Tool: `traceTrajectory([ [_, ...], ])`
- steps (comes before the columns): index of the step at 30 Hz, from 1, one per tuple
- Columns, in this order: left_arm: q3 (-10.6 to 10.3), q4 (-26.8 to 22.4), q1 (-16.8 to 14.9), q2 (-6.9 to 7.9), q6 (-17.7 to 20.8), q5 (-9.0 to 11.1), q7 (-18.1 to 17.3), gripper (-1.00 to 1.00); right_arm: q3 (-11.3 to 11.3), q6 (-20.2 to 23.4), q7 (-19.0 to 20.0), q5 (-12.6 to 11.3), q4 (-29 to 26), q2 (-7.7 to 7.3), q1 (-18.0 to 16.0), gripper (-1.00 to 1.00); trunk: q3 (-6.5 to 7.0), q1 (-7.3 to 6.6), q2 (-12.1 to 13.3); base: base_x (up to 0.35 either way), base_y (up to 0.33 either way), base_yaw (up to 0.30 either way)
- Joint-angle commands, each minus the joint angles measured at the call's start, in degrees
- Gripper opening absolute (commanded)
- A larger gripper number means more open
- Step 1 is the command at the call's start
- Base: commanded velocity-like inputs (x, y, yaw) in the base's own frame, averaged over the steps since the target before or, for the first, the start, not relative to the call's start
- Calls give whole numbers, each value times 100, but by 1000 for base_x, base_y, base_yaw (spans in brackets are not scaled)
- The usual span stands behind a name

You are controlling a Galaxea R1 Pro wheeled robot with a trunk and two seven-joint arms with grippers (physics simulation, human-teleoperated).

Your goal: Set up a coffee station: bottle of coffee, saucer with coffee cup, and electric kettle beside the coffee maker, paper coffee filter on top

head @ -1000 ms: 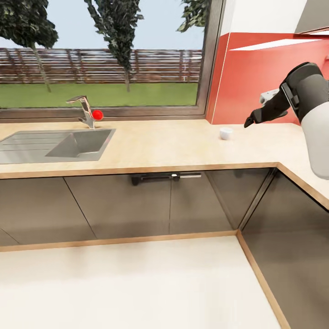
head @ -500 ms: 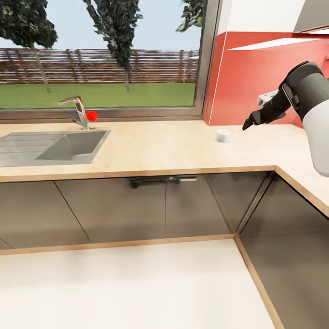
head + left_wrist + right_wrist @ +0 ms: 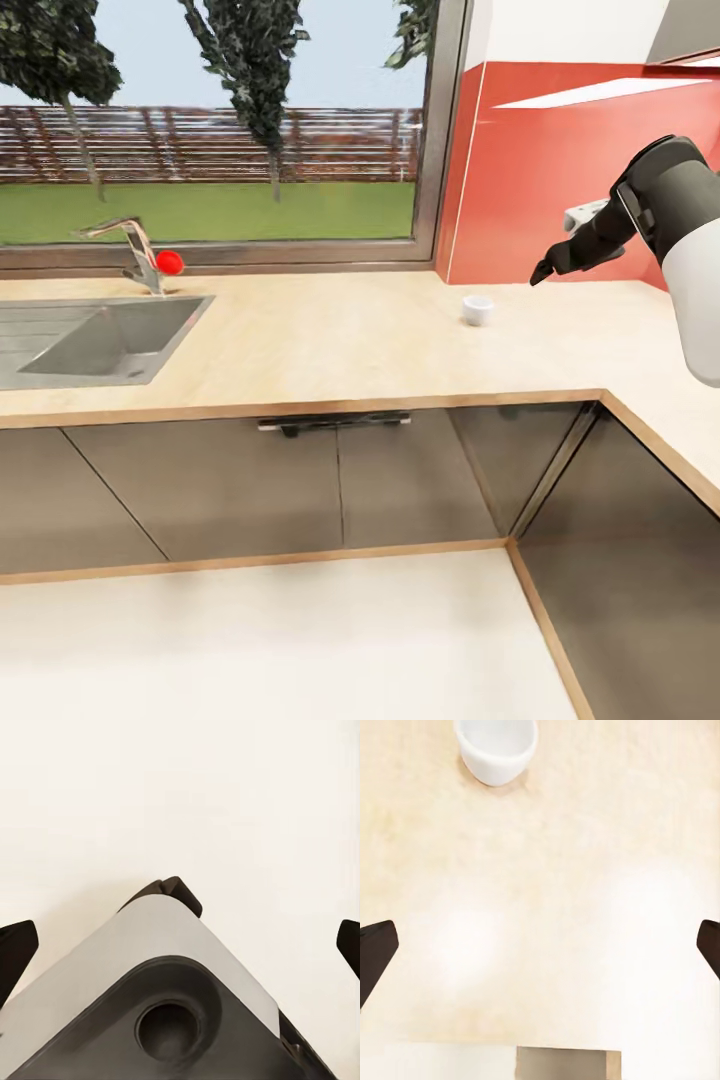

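Head view: the countertop (image 3: 330, 340) runs across the middle of the frame and turns a corner at right, with grey cabinet fronts (image 3: 300, 480) below. A small white cup (image 3: 478, 310) stands upright on it, right of centre, alone, well clear of the edge. The right gripper (image 3: 545, 272) hangs above the counter at centre right, just beyond the cup to its right and not touching it; it carries nothing. A steel sink (image 3: 85, 340) lies at left, with a tap (image 3: 125, 245) and a red ball (image 3: 169, 263) behind it below the window (image 3: 210, 120). A red wall panel (image 3: 560, 190) stands at upper right.

Right wrist view: the cup (image 3: 498, 748) sits at top centre on bare counter; the fingers (image 3: 375, 956) appear at both side edges, spread wide apart.

Left wrist view: the left gripper's fingers (image 3: 15, 952) are likewise spread wide, empty, over the robot's own grey-and-white body (image 3: 161, 997) and pale floor (image 3: 180, 795).
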Motion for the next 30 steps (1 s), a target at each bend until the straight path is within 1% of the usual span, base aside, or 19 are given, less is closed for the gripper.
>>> traceTrajectory([
  [1,17,-5,2,0,5,31,-27,100,-20,11,54,61,-8,3,-2,100,-4,3,-1,322,-22,0],
  [30,21,-5,2,0,-4,31,-27,100,-20,11,54,53,-11,38,1,100,-4,3,-1,326,-1,0],
])
